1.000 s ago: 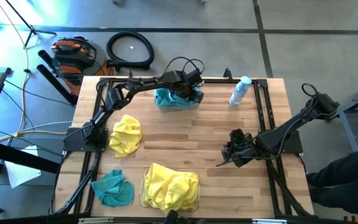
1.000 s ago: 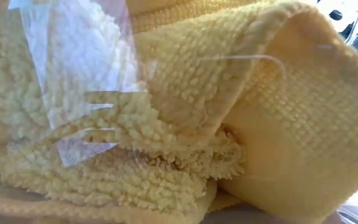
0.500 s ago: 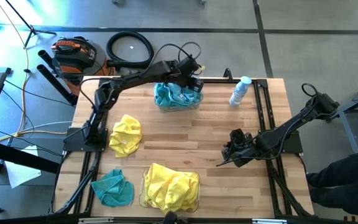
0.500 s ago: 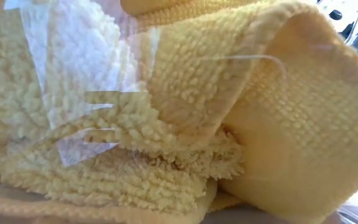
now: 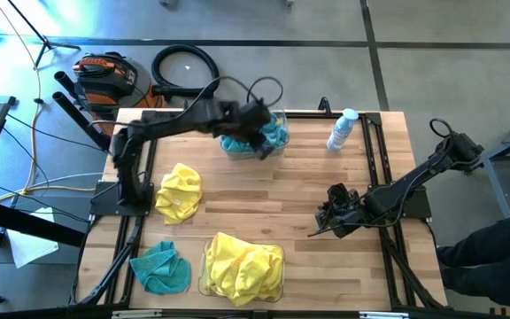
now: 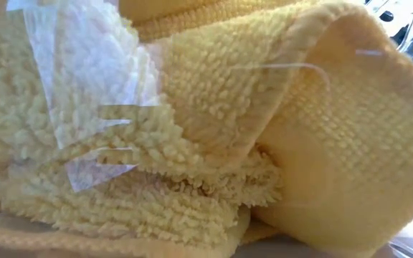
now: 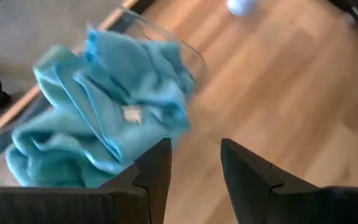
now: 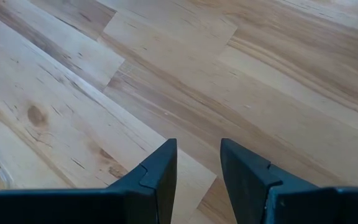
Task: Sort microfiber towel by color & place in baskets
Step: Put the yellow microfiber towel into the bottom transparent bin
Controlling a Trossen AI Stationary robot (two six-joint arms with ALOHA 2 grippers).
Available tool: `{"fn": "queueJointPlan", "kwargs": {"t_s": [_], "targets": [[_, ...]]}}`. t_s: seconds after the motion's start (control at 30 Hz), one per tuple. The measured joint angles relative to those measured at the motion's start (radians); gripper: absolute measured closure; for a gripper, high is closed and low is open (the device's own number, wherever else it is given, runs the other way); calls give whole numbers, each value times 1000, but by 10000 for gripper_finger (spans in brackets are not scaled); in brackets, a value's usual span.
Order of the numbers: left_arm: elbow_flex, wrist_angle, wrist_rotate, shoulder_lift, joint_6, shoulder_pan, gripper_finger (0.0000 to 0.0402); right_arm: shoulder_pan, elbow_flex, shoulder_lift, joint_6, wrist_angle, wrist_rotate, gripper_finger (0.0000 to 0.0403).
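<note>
The left gripper (image 5: 257, 133) has risen from the far basket (image 5: 277, 146) during the last second – before it was reaching low over it, now it hangs higher above it. Its fingers are spread with nothing between them. The teal towels (image 7: 98, 134) lie heaped inside this basket, so this drop seems finished.

A loose yellow towel (image 5: 179, 192) and a loose teal towel (image 5: 160, 268) are left on the desk (image 5: 264, 190) – both on its left side. The near basket (image 5: 204, 285) holds yellow towels (image 5: 243, 266). The right gripper (image 5: 335, 215) waits low over bare wood, fingers apart, empty.
</note>
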Motion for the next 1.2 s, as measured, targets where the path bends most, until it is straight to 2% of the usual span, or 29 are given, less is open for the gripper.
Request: {"fn": "queueJointPlan", "kwargs": {"t_s": [0.4,0.57,0.7,0.93,1.2], "targets": [[-476,55,-4,-387,-69,-185,273,0,0,0,22,41,0,285],[-627,42,20,-545,-86,-267,273,0,0,0,20,43,0,285],[-718,-47,26,-635,-73,-314,273,0,0,0,20,48,0,285],[-868,-193,51,-691,-78,-353,273,0,0,0,58,54,0,285],[-1027,-164,80,-664,-19,-346,273,0,0,0,82,54,0,285]]}}
